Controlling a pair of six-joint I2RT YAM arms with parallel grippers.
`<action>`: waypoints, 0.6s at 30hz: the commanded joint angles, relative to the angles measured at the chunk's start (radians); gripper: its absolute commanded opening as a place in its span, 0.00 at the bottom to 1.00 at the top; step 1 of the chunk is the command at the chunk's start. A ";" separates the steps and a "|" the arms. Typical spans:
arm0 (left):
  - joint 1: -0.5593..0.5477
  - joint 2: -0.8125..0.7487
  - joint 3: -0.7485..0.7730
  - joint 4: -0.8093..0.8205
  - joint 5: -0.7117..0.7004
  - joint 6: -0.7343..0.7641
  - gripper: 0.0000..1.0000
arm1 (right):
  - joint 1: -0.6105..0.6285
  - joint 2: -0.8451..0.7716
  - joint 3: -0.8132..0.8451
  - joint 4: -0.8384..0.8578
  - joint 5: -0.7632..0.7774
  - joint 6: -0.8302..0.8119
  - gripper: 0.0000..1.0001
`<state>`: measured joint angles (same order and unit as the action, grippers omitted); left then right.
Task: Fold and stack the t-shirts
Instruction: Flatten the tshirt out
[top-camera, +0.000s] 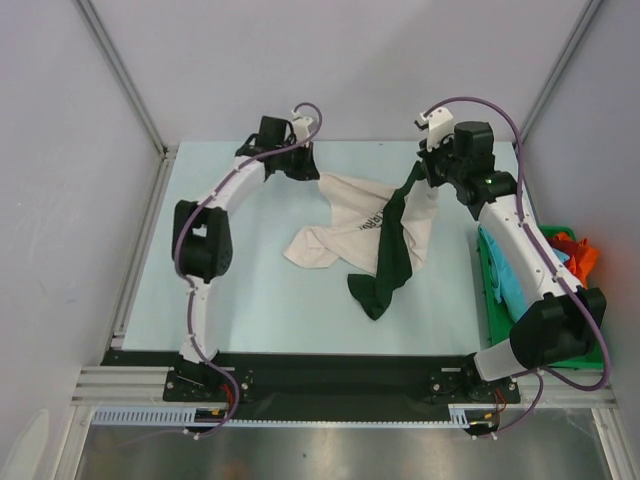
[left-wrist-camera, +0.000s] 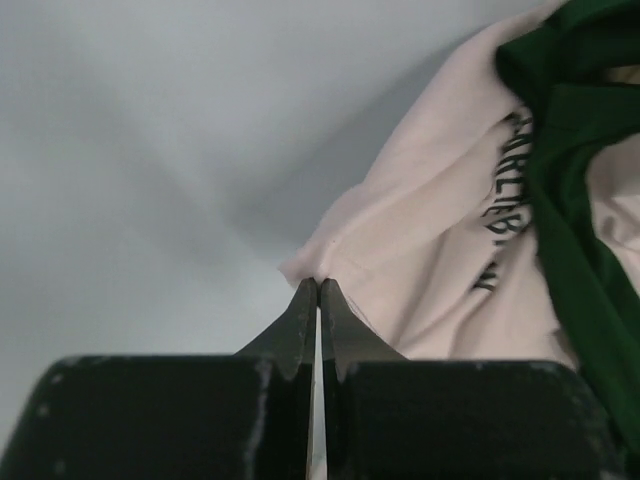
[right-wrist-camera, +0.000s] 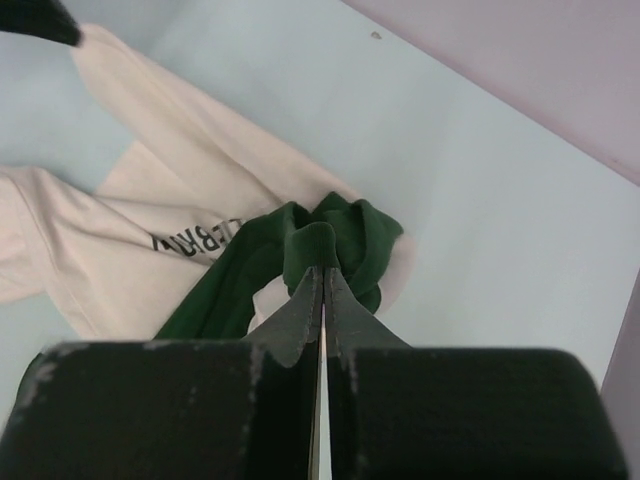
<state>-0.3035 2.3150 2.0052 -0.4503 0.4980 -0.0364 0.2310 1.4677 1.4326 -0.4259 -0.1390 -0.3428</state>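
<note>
While both are held far forward, left gripper (left-wrist-camera: 318, 284) is clamped on cream t-shirt (left-wrist-camera: 430, 250) corner; right gripper (right-wrist-camera: 322, 270) is clamped on green t-shirt (right-wrist-camera: 348, 232).

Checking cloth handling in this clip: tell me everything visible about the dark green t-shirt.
The dark green t-shirt is plain soft cloth, unfolded, bunched into a long twisted strip. Its far end is pinched in the shut right tool; from there it drapes across the cream-white t-shirt, partly covering its lettering, and its near end lies crumpled on the pale table.
</note>
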 joint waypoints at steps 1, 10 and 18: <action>0.010 -0.273 -0.075 0.025 -0.032 0.095 0.00 | -0.007 -0.024 0.020 0.111 0.016 -0.022 0.00; 0.038 -0.690 -0.162 0.025 -0.182 0.193 0.00 | -0.036 0.100 0.264 0.167 -0.049 0.024 0.00; 0.047 -0.862 -0.166 -0.062 -0.239 0.320 0.01 | -0.038 0.057 0.203 0.138 -0.094 0.025 0.00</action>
<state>-0.2611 1.4925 1.8530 -0.4698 0.2947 0.1989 0.1978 1.5711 1.6775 -0.3077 -0.2073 -0.3145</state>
